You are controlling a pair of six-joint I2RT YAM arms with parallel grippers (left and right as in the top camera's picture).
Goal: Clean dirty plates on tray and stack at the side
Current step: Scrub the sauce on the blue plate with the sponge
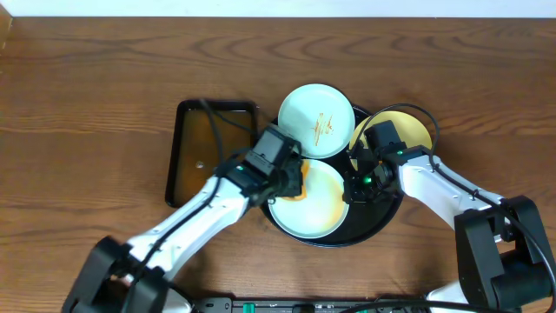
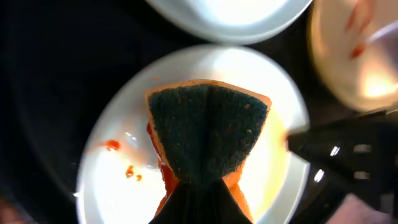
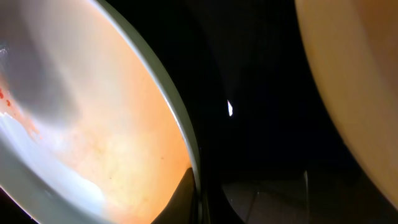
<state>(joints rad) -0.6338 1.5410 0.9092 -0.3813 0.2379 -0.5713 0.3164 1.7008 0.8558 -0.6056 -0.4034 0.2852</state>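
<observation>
The black round tray [image 1: 375, 221] holds three plates. A mint-blue plate [image 1: 315, 122] at the back carries an orange squiggle. A yellow plate [image 1: 407, 127] sits at the back right, partly under my right arm. The front plate [image 1: 317, 213] is smeared orange. My left gripper [image 1: 291, 178] is shut on a sponge [image 2: 208, 134], dark green face and orange body, pressed on the front plate [image 2: 118, 180], which shows red sauce spots. My right gripper [image 1: 354, 189] is shut on that plate's right rim [image 3: 186, 134]. The right gripper's jaws [image 3: 200, 202] straddle the rim.
A rectangular dark brownish tray [image 1: 195, 161] lies left of the round tray, partly under my left arm. The yellow plate [image 3: 351, 93] fills the right wrist view's upper right. Brown wooden table [image 1: 87, 113] surrounds everything.
</observation>
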